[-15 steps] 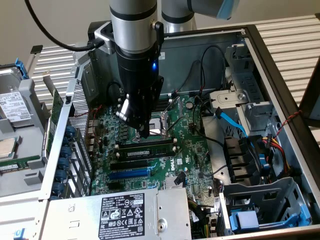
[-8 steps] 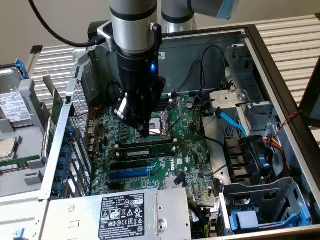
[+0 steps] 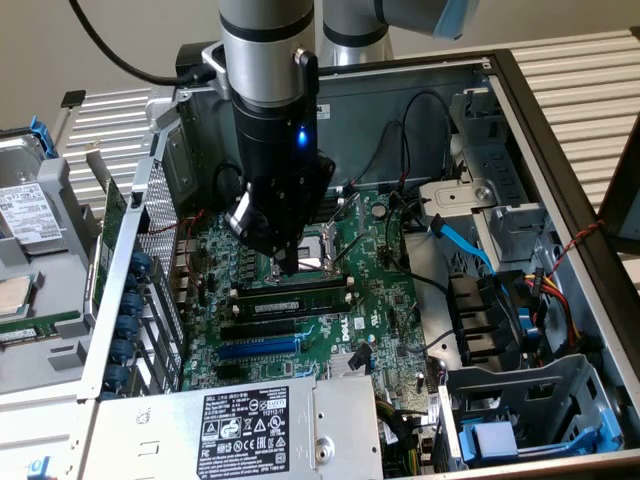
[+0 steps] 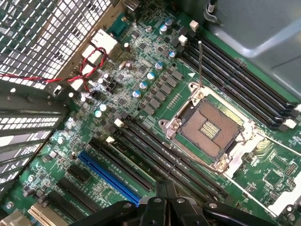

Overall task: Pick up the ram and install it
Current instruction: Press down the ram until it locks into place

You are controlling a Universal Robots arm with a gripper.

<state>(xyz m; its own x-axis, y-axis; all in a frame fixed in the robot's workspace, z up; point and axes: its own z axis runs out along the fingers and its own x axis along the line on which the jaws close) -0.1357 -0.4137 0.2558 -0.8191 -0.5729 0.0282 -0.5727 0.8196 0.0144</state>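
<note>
Exterior view: the arm reaches down into an open computer case, and the hand stands just above the motherboard, over the near edge of the open processor socket. Its fingers are drawn tight together and carry nothing. The ram, a dark-green stick with a row of black chips, sits on edge in the memory slot farthest from the socket in the near bank, directly below the fingertips and parallel to the other slots. Whether fingertips and stick touch cannot be told. Further toward the power supply at the case's near edge lie more black slots and a blue slot.

Wrist view: the closed hand looks down on the socket, flanked on both sides by banks of long black slots, with the blue slot beyond them. Red and black wires cross the board near the perforated case wall.
</note>
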